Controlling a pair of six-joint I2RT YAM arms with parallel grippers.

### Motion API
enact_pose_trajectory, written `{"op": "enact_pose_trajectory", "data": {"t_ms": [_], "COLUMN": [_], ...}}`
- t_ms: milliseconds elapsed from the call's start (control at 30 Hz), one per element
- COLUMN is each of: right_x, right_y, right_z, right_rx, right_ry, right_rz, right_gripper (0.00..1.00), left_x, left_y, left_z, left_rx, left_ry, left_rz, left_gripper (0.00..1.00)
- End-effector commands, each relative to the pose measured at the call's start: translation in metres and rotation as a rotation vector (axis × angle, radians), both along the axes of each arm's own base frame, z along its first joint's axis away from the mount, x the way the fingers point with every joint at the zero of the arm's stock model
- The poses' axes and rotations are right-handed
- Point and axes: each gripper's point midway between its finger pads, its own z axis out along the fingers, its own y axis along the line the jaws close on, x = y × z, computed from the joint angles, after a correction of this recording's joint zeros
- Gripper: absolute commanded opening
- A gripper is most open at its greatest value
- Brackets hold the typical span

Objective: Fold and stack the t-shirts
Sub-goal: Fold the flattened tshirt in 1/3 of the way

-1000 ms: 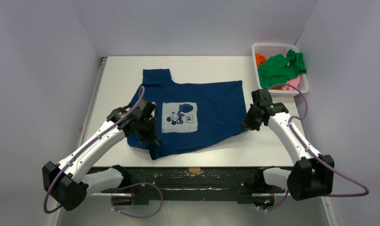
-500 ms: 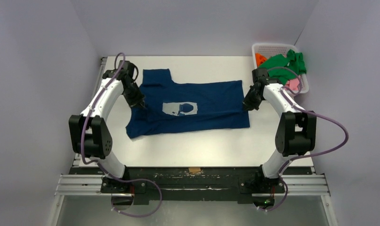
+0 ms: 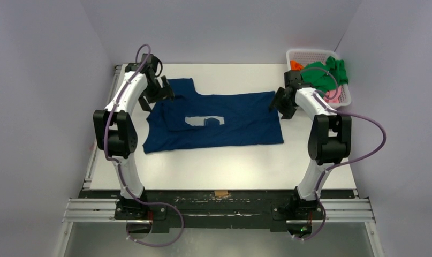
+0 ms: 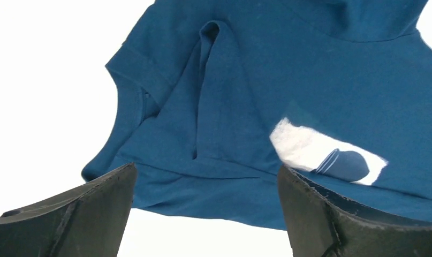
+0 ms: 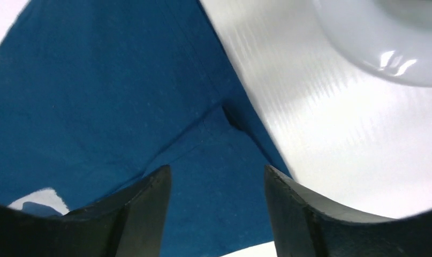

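A navy blue t-shirt [image 3: 229, 123] lies folded lengthwise across the middle of the white table [image 3: 229, 166], with only a strip of its pale chest print [image 3: 204, 121] showing. My left gripper [image 3: 163, 95] hovers open over the shirt's far left part by the sleeve. In the left wrist view its gripper [image 4: 205, 168] stands wide with nothing in it, above the blue cloth [image 4: 229, 107]. My right gripper [image 3: 278, 103] is open at the shirt's far right corner. The right wrist view shows that gripper [image 5: 216, 168] empty above the cloth's edge [image 5: 96, 107]. Green [image 3: 323, 75], orange [image 3: 295, 66] and pink [image 3: 335, 94] t-shirts sit in the basket.
A white lattice basket [image 3: 310, 53] stands at the table's far right corner, close behind the right arm. Grey walls close in the table on three sides. Both arms reach far back from their bases at the near edge.
Both grippers carried the shirt's near edge back over the far half, then opened and let it go. The shirt now lies folded, its print mostly covered.
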Motion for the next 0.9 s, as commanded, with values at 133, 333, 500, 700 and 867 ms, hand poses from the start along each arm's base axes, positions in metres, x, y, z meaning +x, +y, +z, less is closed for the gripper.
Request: {"op": "enact_pose_trajectory", "data": {"t_ms": [133,333,500,700,867], "right_x": [-0.020,-0.030,-0.051,-0.116,-0.164], "right_y": [0.023,0.073,0.070,0.059,0.050], "right_z": [0.030,-0.011,-0.052,-0.080,-0.080], "right_rx": [-0.033,0.050,0.064,0.075,0.084], "right_ry": [-0.160,-0.165,-0.081,0.040,0.095], "right_rz": [0.179,0.337,0.293,0.262,0.230], "right_gripper": [0.65,0.63,0.62,0.62,0.62], "left_x": [-0.052,-0.062,-0.080,-0.125,-0.180], "left_y": [-0.012,-0.049,-0.044,-0.039,-0.040], "left_z": [0.012,-0.035,-0.075,-0.084,-0.101], "left_rx": [-0.100,-0.314,-0.290,-0.280,-0.299], "left_ry": [-0.072,-0.092,0.039,0.064,0.175], "left_rz": [-0.011,-0.031,0.000,0.010,0.031], "left_gripper": [1.00,1.00,1.00,1.00,1.00]}}
